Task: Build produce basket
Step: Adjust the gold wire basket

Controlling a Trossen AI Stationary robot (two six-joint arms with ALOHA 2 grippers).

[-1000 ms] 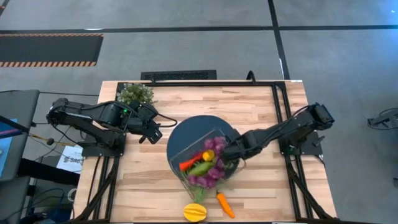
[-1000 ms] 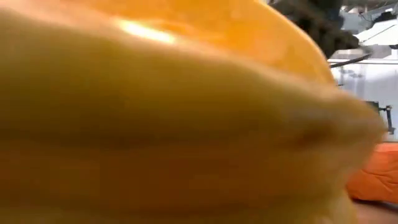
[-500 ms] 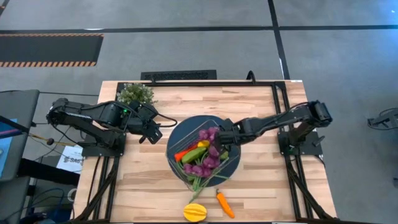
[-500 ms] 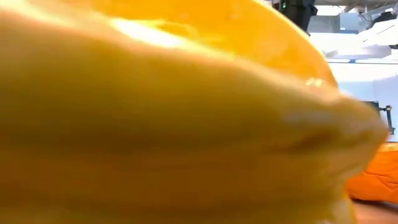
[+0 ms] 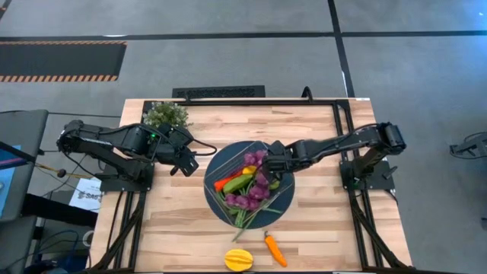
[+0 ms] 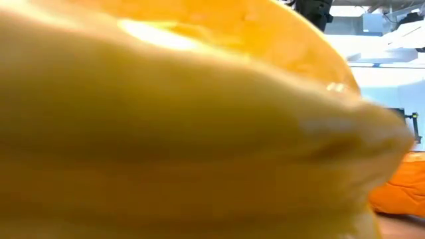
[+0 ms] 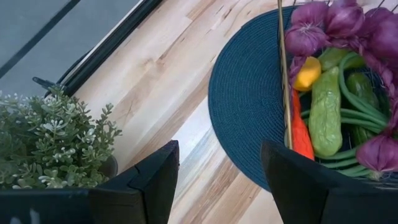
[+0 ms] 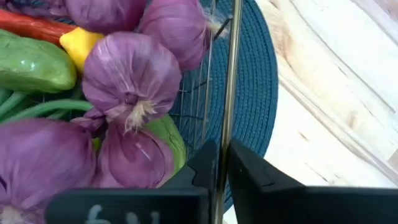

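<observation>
**Loaded basket pinched by its rim, with two pieces waiting outside**

From overhead, the wire basket (image 5: pixel 249 185) is sitting on a round dark blue mat (image 5: pixel 215 199) in the middle of a wooden table (image 5: pixel 319 228). It is carrying purple onions (image 5: pixel 255 194), a green cucumber (image 5: pixel 237 185), a small lemon (image 5: pixel 249 170), a red chili (image 5: pixel 223 183) and green beans (image 5: pixel 242 218) that are poking out over its near edge.

The right gripper (image 5: pixel 272 154) is reaching in from the right, and its wrist camera is showing its fingers (image 8: pixel 245 180) pressed together on the thin metal rim wire at the basket's far right side.

The left gripper (image 5: pixel 186 158) is waiting just beside the mat's left edge, fingers apart and holding nothing, near a potted plant (image 5: pixel 167 115).

A yellow ribbed fruit (image 5: pixel 238 259) and an orange carrot (image 5: pixel 275 250) are lying at the table's near edge, well apart from the basket.

The grip is narrow and on one side only. If the arm is pulling or lifting from here, the basket is likely tilting, spilling the overhanging beans and loose onions, or slipping off the wire. Dragging may also be bunching the mat.
</observation>
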